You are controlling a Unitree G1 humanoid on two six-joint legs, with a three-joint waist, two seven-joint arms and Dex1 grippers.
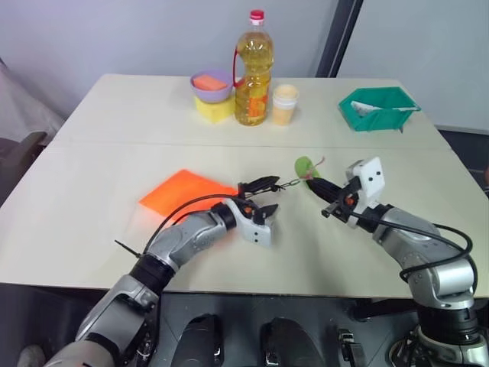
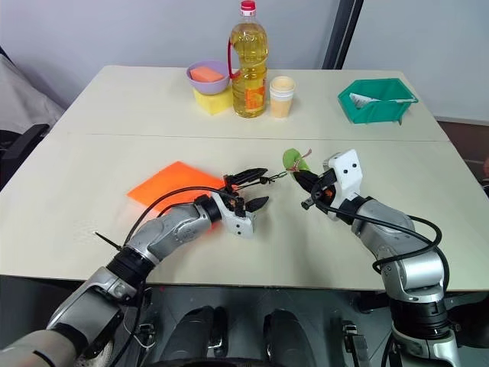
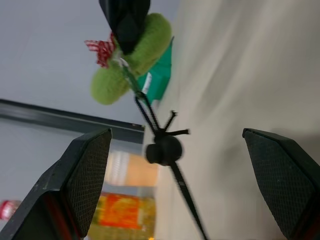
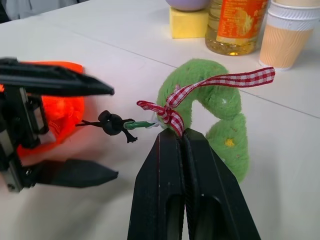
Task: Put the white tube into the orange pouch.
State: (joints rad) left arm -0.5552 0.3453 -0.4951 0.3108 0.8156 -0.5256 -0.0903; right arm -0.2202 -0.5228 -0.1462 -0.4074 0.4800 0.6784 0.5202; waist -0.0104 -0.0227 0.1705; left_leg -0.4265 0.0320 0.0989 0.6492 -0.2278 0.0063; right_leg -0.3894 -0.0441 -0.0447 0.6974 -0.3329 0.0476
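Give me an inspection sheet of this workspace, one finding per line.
Surface: pale table, two tops joined edge to edge.
Job's things: orange pouch flat on the table, drawstring stretched to its green plush toy; white tube: nothing seen.
Clutter: oil bottle, paper cup, purple bowl on a yellow block, green tray, all at the far edge.
Grippers: right tool shut on the plush toy; left tool open around the cord stopper.
Cables: black cables along both forearms.
Surroundings: grey wall, dark post.
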